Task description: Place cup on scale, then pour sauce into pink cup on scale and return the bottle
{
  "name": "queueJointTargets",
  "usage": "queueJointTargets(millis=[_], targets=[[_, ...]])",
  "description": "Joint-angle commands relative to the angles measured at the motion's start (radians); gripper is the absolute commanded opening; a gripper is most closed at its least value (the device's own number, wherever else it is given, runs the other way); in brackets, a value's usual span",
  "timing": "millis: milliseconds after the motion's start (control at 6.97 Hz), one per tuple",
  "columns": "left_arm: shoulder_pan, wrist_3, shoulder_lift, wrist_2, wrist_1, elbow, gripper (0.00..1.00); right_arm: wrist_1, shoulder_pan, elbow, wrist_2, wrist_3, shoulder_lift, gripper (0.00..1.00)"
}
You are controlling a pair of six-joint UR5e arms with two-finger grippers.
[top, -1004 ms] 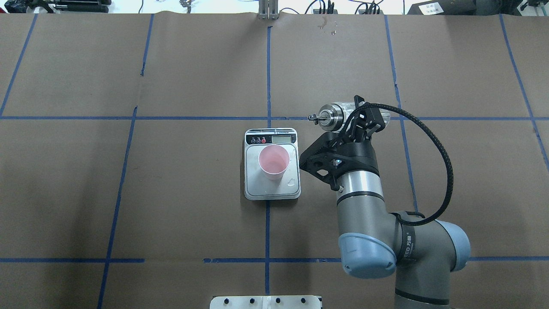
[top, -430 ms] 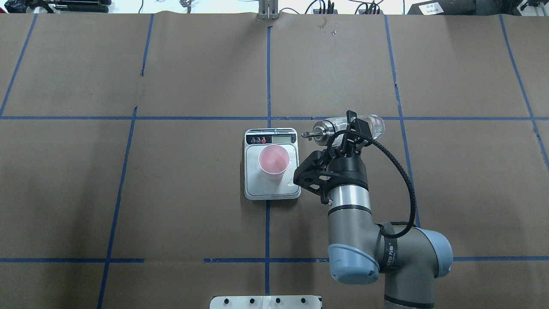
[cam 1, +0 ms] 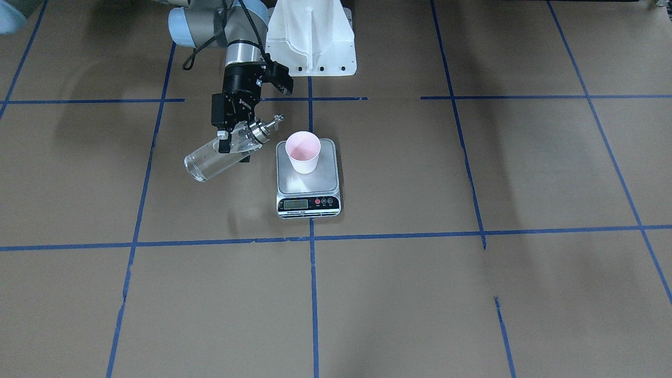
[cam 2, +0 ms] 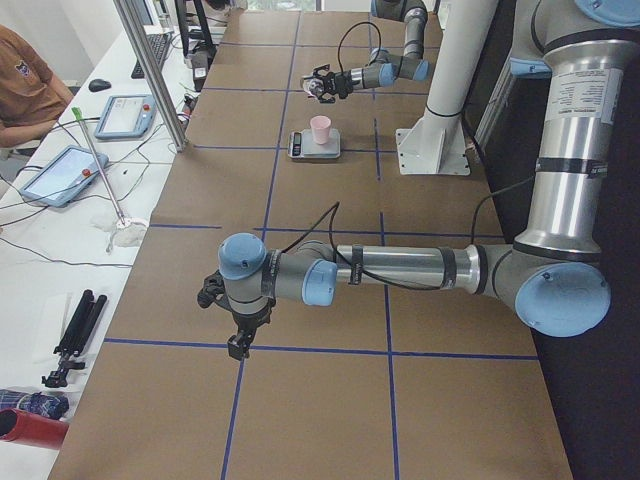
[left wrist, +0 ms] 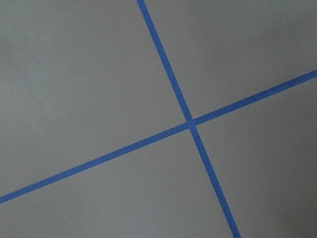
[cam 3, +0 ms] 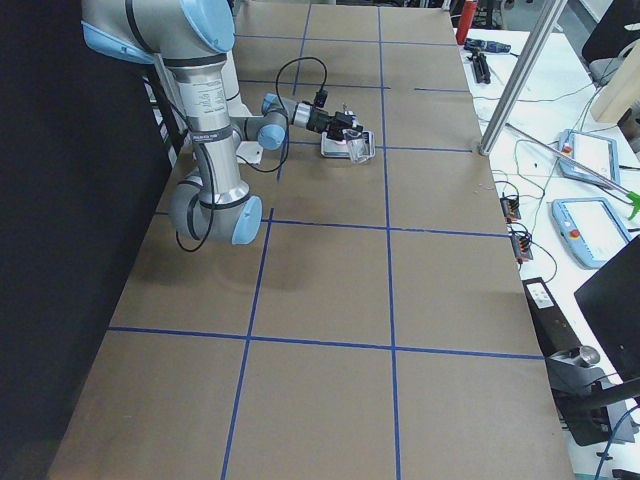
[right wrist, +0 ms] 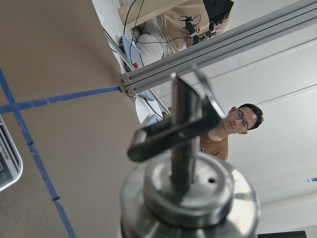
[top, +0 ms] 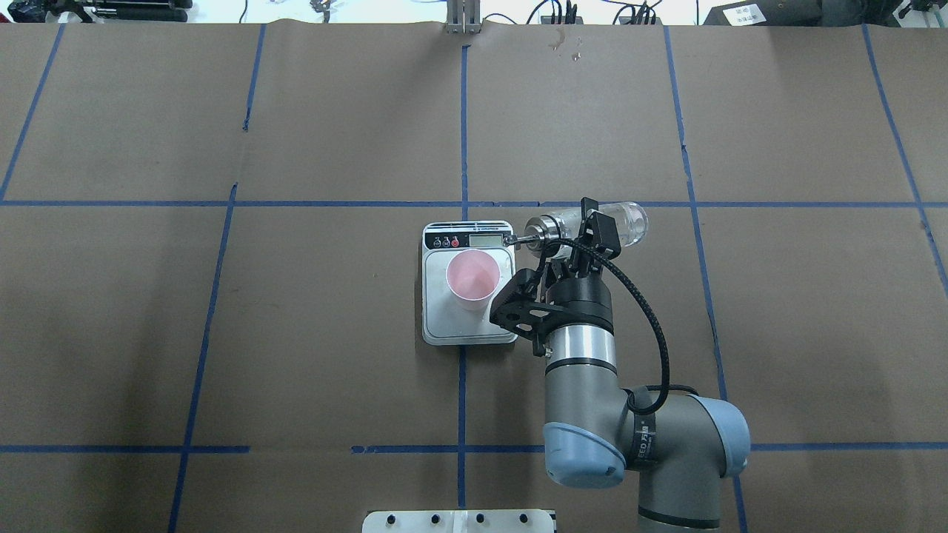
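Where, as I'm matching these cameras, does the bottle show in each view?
Front-facing: bottle tilted, left of the scale.
Overhead: bottle right of the scale's panel.
Left: bottle far, above the scale.
Right: bottle far, by the scale.
Left wrist: not in it.
Right wrist: bottle, cap end, fills the lower middle.
Shared landmark: the scale.

A robotics lab — a marked-out test table (top: 333, 333).
The table is covered in brown paper and divided into squares by blue tape (top: 461, 133); two industrial robot arms (cam 2: 400, 268) (top: 585, 385) are set over it beside a white pedestal (cam 1: 312, 37). Alongside, a white bench (cam 2: 40, 230) is strewn with cables (cam 3: 515, 165), control tablets (cam 2: 125, 115) and a tripod (cam 2: 72, 335) — an aluminium post (cam 2: 152, 75) is fixed at its edge, and a person (cam 2: 20, 85) is seated there.
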State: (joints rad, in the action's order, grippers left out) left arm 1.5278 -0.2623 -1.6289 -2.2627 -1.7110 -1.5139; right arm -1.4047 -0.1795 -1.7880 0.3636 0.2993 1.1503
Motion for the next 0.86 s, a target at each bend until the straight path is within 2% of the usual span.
queueJointTargets(millis=[0, 143, 717], targets=[[0.000, 0.000, 0.000, 0.000, -0.001, 0.001, 1.00, -0.002, 0.000, 0.025, -0.018, -0.006, 0.000, 0.00], [-0.002, 0.000, -0.005, 0.002, 0.001, 0.003, 1.00, -0.002, -0.001, 0.035, -0.065, -0.087, -0.004, 0.00], [0.000, 0.002, -0.006, 0.003, 0.002, 0.004, 1.00, -0.048, -0.002, 0.038, -0.146, -0.219, -0.006, 0.00]])
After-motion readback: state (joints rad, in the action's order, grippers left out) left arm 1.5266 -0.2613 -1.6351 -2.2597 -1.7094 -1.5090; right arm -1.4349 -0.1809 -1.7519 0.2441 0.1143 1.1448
